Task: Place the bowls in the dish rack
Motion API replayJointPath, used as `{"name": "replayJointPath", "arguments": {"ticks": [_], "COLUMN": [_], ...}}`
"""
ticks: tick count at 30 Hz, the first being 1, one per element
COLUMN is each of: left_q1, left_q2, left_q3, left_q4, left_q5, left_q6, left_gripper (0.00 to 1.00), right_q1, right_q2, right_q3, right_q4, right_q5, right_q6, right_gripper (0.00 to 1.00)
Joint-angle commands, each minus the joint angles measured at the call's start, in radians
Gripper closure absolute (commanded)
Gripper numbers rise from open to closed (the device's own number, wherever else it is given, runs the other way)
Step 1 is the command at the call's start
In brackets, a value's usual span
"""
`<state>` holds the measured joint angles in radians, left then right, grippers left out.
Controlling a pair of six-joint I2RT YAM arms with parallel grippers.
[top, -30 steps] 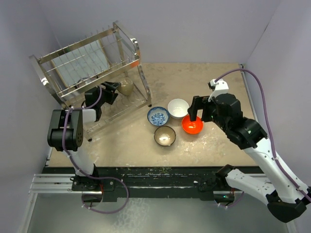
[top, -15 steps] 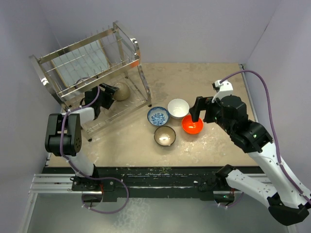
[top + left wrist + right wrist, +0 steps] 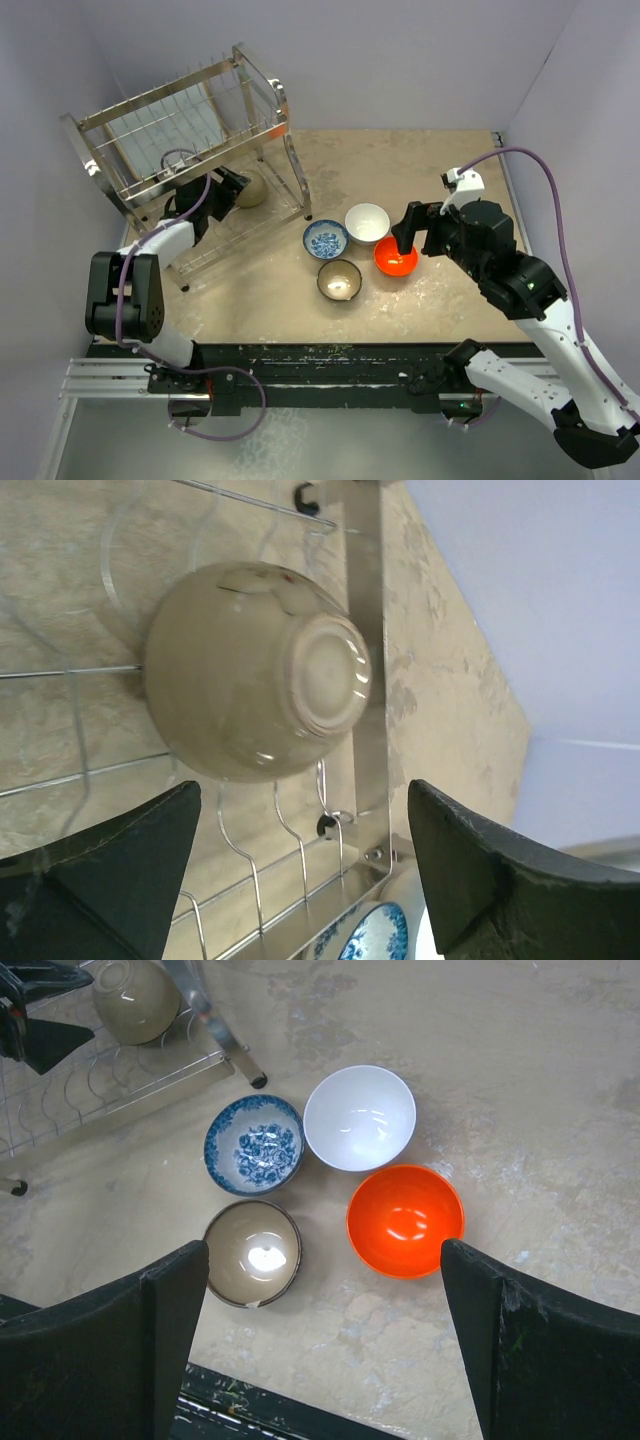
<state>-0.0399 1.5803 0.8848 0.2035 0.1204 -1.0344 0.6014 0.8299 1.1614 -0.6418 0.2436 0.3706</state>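
Note:
A beige bowl [image 3: 252, 187] rests on its side in the wires of the dish rack's [image 3: 180, 150] lower tier; in the left wrist view its foot [image 3: 258, 670] faces me. My left gripper [image 3: 230, 187] is open and empty, just short of that bowl, apart from it [image 3: 300, 870]. On the table sit a white bowl [image 3: 367, 223], a blue-and-white bowl [image 3: 326, 240], a dark brown bowl [image 3: 340, 280] and an orange-red bowl [image 3: 396, 259]. My right gripper [image 3: 410, 234] hangs open and empty above them [image 3: 320, 1340], over the orange-red bowl [image 3: 405, 1220].
The rack's metal leg [image 3: 225, 1040] stands close to the blue-and-white bowl [image 3: 254, 1144]. A pale tray [image 3: 165, 130] lies in the rack's upper tier. The table's dark front edge [image 3: 300, 1415] lies just below the brown bowl [image 3: 252, 1252].
The beige bowl has settled into the rack's lower wires and my left gripper has opened a little wider and shifted slightly. My right gripper has shifted slightly right and risen.

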Motion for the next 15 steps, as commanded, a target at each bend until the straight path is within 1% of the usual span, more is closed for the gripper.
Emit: {"name": "replayJointPath", "arguments": {"ticks": [1, 7, 15], "left_q1": [-0.051, -0.133, -0.181], "left_q2": [-0.052, -0.027, 0.054], "left_q3": [0.062, 0.091, 0.095], "left_q4": [-0.038, -0.029, 0.154], "left_q5": [-0.068, -0.140, -0.072], "left_q6": [0.121, 0.197, 0.162], "left_gripper": [0.13, 0.13, 0.13], "right_q1": [0.003, 0.003, 0.002], "right_q2": [-0.009, -0.018, -0.005], "right_q3": [0.019, 0.001, -0.012], "right_q4": [0.015, 0.018, 0.032], "right_q5": [-0.010, -0.001, 0.021], "right_q6": [0.011, 0.007, -0.009], "right_gripper": [0.01, 0.01, 0.01]}}
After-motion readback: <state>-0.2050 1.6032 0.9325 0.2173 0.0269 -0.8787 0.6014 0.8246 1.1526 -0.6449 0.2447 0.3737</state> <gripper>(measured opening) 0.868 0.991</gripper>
